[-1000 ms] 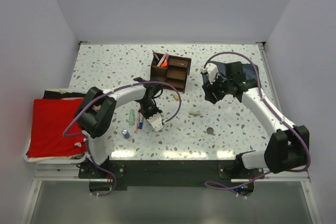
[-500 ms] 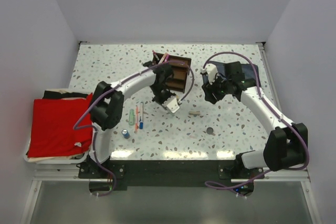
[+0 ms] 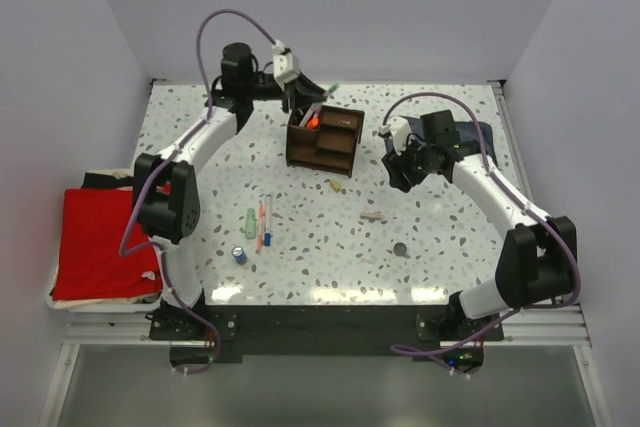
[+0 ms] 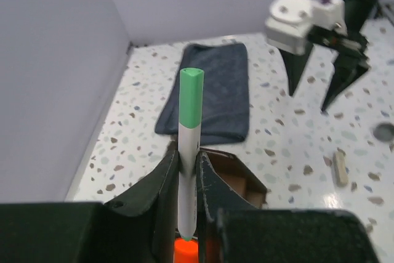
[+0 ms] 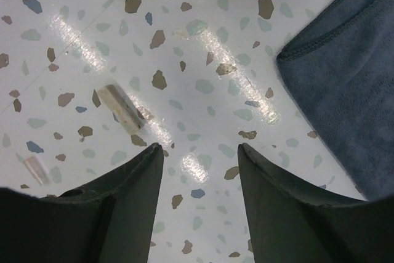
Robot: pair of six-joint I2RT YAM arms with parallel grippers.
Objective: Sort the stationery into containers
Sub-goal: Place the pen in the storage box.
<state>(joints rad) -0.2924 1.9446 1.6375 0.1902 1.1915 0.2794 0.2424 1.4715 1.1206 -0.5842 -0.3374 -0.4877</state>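
Note:
My left gripper [image 4: 188, 167] is shut on a white pen with a green cap [image 4: 189, 127]. It holds the pen over the back left compartment of the dark brown wooden organizer [image 4: 246, 184], just above an orange highlighter [image 4: 184, 252] standing in it. In the top view this gripper [image 3: 311, 100] is at the organizer's [image 3: 327, 139] far left corner. My right gripper [image 5: 200, 152] is open and empty above the table, to the right of the organizer [image 3: 402, 163]. A pale green tube [image 3: 250, 219], a red pen [image 3: 260, 223], a blue pen [image 3: 268, 217] and a blue cylinder [image 3: 240, 254] lie near left.
A tan bit [image 5: 120, 109] lies left of my right gripper, another [image 3: 336, 185] in front of the organizer, and a dark disc [image 3: 400, 247] nearer. A blue-grey cloth [image 5: 345, 72] lies at the far right. A red cloth [image 3: 100, 242] lies off the table's left edge.
My left arm has swung from the pens on the near left table up and away to the organizer's far side, where it holds the green pen. The right arm has barely moved.

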